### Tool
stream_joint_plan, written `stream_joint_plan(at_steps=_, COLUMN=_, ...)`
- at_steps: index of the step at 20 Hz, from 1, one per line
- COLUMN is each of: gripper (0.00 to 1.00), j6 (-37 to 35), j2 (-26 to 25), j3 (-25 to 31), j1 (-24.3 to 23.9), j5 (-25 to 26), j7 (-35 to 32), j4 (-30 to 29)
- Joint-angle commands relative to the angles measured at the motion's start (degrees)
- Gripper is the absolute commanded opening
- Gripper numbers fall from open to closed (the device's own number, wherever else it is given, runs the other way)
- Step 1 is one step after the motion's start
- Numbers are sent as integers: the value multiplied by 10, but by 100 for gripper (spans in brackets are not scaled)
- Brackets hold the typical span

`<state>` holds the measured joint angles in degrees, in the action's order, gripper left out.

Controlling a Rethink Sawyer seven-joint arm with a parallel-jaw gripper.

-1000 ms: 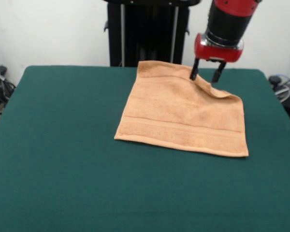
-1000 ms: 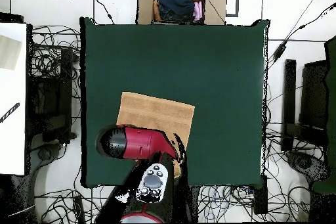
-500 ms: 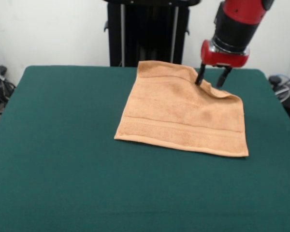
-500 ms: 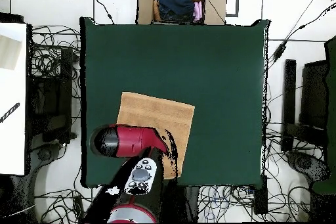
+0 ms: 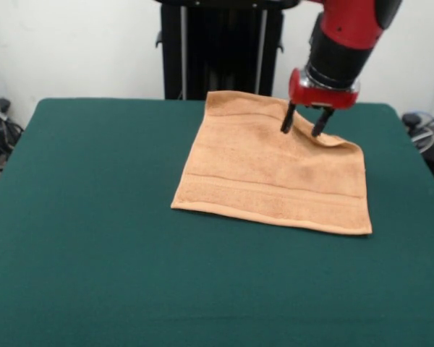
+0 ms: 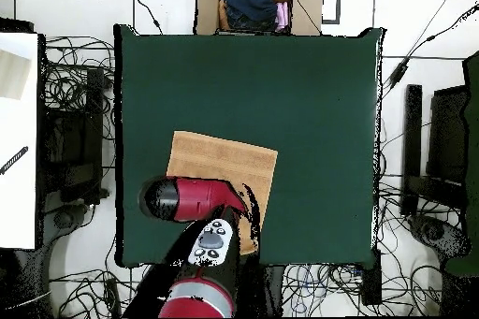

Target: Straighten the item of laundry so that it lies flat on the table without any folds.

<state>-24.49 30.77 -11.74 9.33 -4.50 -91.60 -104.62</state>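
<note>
The peach-orange towel (image 5: 271,170) lies on the dark green table (image 5: 94,217), right of centre and towards the far edge. Its near part is flat with a woven band. Its far right corner is turned in, with a raised wrinkle (image 5: 329,139) along that slanted edge. My gripper (image 5: 302,124) hangs from the red arm, its fingers apart, tips in the air above the towel, near the wrinkle on the towel's far right edge. In the overhead view the towel (image 6: 223,158) sits near the table's (image 6: 309,100) bottom edge, and the red arm (image 6: 192,198) covers its lower part and hides the gripper.
The black pedestal (image 5: 220,47) stands behind the table's far edge. In the overhead view a cardboard box (image 6: 257,5) with clothes sits beyond the top edge, a white table (image 6: 17,137) at the left, and cables lie all round.
The gripper swung right half a second ago, then came back left and slightly lower, still above the towel. The towel has barely moved.
</note>
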Motion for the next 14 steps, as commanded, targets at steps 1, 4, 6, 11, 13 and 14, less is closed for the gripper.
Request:
stream_joint_plan(at_steps=1, gripper=100, j6=24, j2=-22, j3=33, j1=-20, j5=27, j7=-57, j4=22)
stream_joint_plan(at_steps=4, gripper=100, j6=20, j2=-35, j3=39, j1=-29, j5=30, j7=-48, j4=34)
stream_joint_plan(at_steps=6, gripper=100, j6=22, j2=-39, j3=41, j1=-31, j5=34, j7=-46, j4=35)
stream_joint_plan(at_steps=11, gripper=100, j6=35, j2=-42, j3=43, j1=-30, j5=40, j7=-56, j4=29)
stream_joint_plan(at_steps=13, gripper=100, j6=38, j2=-42, j3=41, j1=-25, j5=40, j7=-63, j4=27)
stream_joint_plan(at_steps=14, gripper=100, j6=39, j2=-40, j3=38, j1=-20, j5=40, j7=-68, j4=25)
